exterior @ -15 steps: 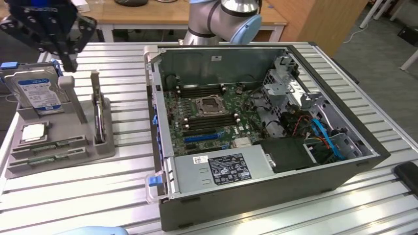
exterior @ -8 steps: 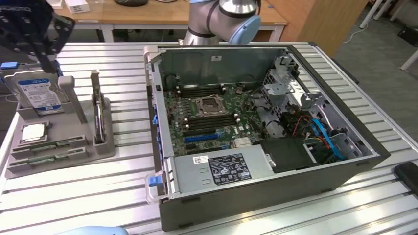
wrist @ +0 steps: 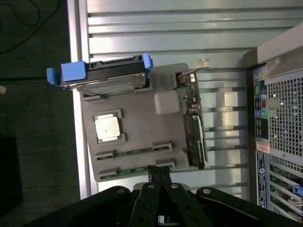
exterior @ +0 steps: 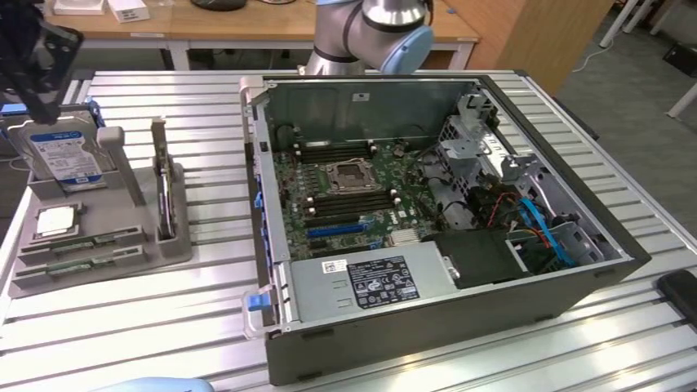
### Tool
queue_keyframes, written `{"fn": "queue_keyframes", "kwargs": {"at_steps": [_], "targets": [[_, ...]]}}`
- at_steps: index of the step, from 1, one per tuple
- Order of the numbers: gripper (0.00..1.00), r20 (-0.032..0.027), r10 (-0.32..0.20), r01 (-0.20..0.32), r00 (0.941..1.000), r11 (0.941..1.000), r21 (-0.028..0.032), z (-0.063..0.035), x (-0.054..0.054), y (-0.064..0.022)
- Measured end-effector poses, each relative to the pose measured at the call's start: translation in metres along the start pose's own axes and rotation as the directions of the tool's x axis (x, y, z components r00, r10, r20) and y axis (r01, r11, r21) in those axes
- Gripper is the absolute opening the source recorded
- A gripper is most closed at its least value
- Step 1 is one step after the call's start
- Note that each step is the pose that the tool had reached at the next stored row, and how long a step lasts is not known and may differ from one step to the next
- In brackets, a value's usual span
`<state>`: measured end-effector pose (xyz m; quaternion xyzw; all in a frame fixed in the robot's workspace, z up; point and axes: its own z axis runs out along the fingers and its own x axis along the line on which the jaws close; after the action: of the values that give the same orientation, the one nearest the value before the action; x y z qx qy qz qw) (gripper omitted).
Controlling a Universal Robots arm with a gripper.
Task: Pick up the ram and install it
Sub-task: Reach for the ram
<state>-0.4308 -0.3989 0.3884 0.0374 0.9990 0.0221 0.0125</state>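
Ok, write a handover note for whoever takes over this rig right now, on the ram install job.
Gripper: shut, holding nothing, hovering above the grey holder beside the open computer case.
Ram: both ram sticks lie flat in the holder, side by side.
Done: nothing picked up or installed yet.
Left: the whole job, lifting a stick and seating it on the motherboard.

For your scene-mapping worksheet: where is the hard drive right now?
The hard drive stands upright on the grey holder tray, at the exterior view's left, behind the processor chip.
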Motion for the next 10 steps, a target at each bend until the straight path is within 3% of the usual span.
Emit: {"fn": "queue_keyframes", "kwargs": {"at_steps": [6, 10], "targets": [[0.1, 0.0, 0.0, 0.0, 1.0, 1.0, -0.0001, -0.0001, 0.019, -0.0014], [0.1, 0.0001, 0.0, 0.0, 1.0, 1.0, 0.0, -0.0001, 0.021, -0.0016]]}}
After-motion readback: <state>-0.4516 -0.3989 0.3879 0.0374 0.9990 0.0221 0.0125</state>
